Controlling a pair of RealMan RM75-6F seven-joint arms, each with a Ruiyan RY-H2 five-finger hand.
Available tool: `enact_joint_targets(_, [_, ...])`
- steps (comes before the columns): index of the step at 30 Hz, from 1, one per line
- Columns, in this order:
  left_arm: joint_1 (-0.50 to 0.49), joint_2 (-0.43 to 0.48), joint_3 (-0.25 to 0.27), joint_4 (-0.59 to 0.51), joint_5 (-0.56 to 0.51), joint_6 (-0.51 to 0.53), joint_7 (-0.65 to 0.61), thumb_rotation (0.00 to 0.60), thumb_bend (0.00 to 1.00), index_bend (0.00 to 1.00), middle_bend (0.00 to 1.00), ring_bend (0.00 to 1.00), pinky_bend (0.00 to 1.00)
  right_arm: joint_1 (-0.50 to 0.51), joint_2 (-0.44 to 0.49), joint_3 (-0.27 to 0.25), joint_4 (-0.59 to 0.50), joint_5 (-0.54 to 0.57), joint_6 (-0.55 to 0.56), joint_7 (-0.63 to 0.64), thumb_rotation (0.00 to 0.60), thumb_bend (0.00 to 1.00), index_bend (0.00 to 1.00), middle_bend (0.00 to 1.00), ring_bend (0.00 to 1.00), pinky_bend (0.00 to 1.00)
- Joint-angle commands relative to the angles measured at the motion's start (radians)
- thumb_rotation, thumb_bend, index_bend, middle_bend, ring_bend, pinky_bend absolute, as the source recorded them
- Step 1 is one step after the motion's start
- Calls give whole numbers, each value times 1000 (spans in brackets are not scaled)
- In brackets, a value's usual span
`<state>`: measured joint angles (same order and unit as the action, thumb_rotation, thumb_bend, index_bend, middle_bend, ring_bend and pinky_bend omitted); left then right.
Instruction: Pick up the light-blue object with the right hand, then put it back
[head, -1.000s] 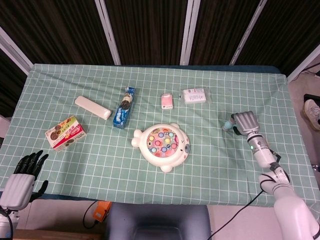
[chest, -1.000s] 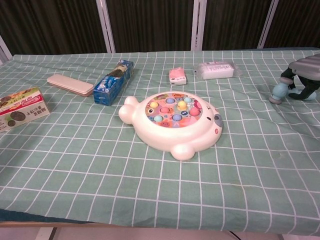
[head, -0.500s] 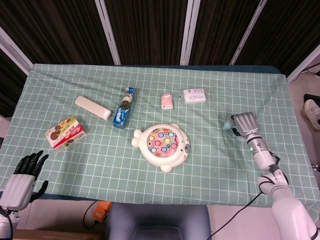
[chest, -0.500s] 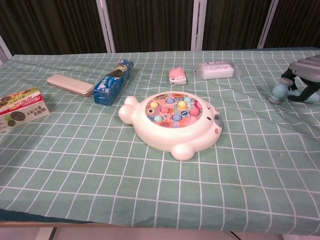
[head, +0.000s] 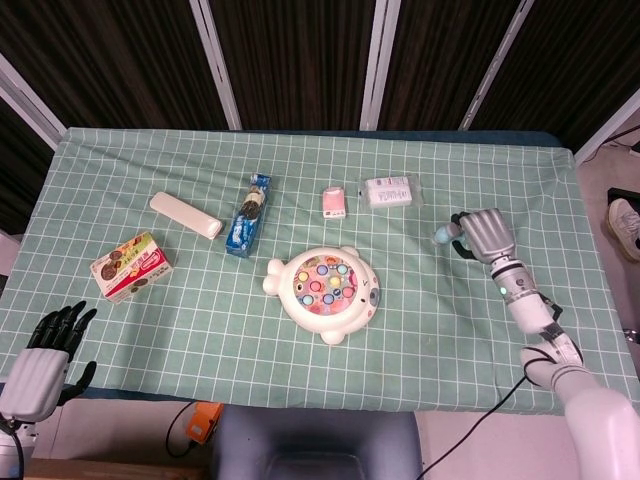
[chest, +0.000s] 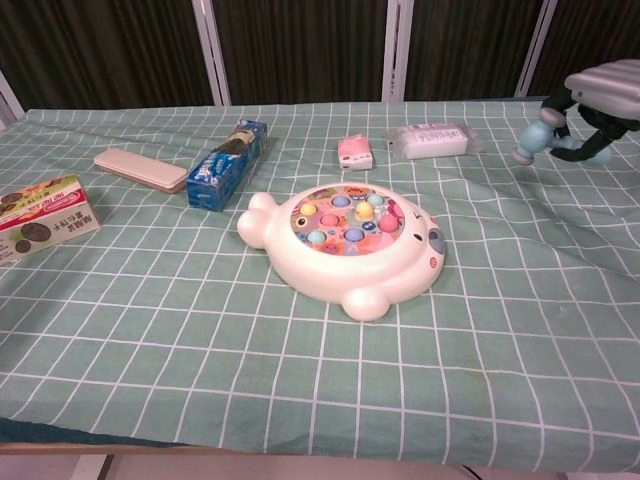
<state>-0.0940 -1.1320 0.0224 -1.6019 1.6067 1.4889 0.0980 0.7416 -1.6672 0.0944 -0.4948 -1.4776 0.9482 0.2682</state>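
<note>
Green checked tablecloth under fish toy, biscuit box, cookie pack, beige case.

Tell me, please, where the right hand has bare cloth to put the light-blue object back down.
The right hand holds the light-blue object above the table's right end. Bare cloth lies beneath it, bordered by the fish-shaped toy on the left and the white packet up-left. The front strip is free too. The middle back row is crowded.
</note>
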Motion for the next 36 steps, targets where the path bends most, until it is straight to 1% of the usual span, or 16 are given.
enact_joint_targets(1, [1,6,2,3,5,5,-16,600,405,0,0,3,97,31,151,30,-340,-32,116,-172,600,512,1000,780,869,933])
enact_joint_targets(3, [3,10,3,5,10,11,-29,600,405,0,0,3,97,45,210,43,-509,-32,117,-288,600,512,1000,780,869,933])
enact_joint_targets(4, [5,13,4,8,14,17,-38,600,405,0,0,4,97,54,243,54,-614,-23,105,-374,600,512,1000,780,869,933])
enact_joint_targets(7, [10,19,7,14,26,32,-59,600,406,0,0,3,98,78,292,77,-823,23,56,-590,600,512,1000,780,869,933])
enact_joint_targets(8, [12,21,9,17,30,37,-66,600,405,0,0,3,98,88,299,85,-882,50,34,-665,600,512,1000,780,870,933])
enact_joint_targets(9, [13,23,9,18,33,41,-72,600,405,0,0,3,98,95,299,91,-917,70,21,-717,600,512,1000,780,870,933])
enact_joint_targets(12, [19,28,11,24,37,51,-89,600,406,0,0,3,98,118,284,104,-991,132,-6,-861,600,512,1000,780,869,933])
enact_joint_targets(15, [25,32,12,29,41,65,-102,600,405,0,0,3,98,140,262,111,-1016,189,-20,-981,600,512,1000,780,869,933])
enact_joint_targets(18, [29,35,13,33,44,72,-112,600,406,0,0,3,97,162,241,115,-1017,251,-28,-1087,600,512,1000,780,869,933])
enact_joint_targets(24, [28,36,14,33,47,69,-116,600,406,0,0,3,98,201,182,117,-984,382,-40,-1209,600,512,1000,780,869,933])
enact_joint_targets(27, [28,36,13,32,47,69,-115,600,406,0,0,3,97,216,151,111,-964,414,-39,-1229,600,511,1000,780,869,933])
enact_joint_targets(36, [28,37,11,31,44,66,-114,600,406,0,0,3,98,233,114,79,-916,430,-36,-1224,600,512,1000,780,869,933])
